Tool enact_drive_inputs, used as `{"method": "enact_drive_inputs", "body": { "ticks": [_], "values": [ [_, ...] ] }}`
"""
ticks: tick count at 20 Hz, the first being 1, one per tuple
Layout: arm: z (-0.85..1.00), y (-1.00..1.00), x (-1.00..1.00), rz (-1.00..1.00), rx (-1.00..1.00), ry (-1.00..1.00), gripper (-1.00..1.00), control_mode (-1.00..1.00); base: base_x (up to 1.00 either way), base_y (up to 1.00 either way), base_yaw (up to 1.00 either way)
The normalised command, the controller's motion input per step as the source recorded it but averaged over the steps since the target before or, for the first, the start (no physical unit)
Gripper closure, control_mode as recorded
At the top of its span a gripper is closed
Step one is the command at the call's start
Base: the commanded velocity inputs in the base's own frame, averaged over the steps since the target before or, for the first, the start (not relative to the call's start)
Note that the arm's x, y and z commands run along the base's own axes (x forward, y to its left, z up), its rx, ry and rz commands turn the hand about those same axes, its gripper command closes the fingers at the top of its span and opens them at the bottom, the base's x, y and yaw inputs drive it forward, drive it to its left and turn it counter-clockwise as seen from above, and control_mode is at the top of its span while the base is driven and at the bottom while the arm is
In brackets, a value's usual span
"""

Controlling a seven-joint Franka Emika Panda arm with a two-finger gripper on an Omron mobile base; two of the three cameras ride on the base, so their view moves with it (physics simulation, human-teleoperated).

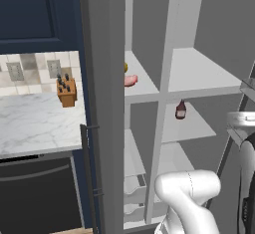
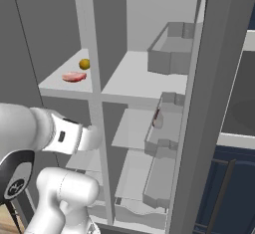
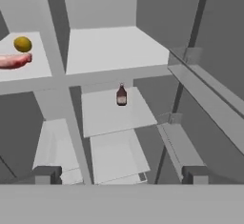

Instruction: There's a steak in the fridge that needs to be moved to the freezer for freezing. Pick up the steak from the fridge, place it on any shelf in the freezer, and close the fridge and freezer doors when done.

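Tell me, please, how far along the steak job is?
Done, it seems: the steak lies on a narrow freezer shelf beside a yellow fruit. In hand: nothing; the gripper is open and empty. Left: closing the freezer door and the fridge door, both standing open.

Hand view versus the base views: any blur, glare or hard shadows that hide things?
Hand view: soft, slightly blurred; the steak runs off the left edge, the bottle lacks detail. Left base view: flat light, no glare; the door edge half hides the steak. Right base view: even light, steak clear.

pink steak [image 2: 74,76] lies flat on narrow white shelf [image 2: 60,85], doors open.
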Motion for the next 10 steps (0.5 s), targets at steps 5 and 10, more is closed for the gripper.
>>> {"method": "enact_drive_inputs", "body": {
  "ticks": [5, 10],
  "values": [
    [-0.09, 0.35, -0.47, 0.02, 0.01, -0.15, -1.0, -1.0, 0.0, 0.0, 0.0],
    [0.0, 0.12, 0.19, 0.0, 0.0, -0.14, -1.0, -1.0, 0.0, 0.0, 0.0]
  ]
}}
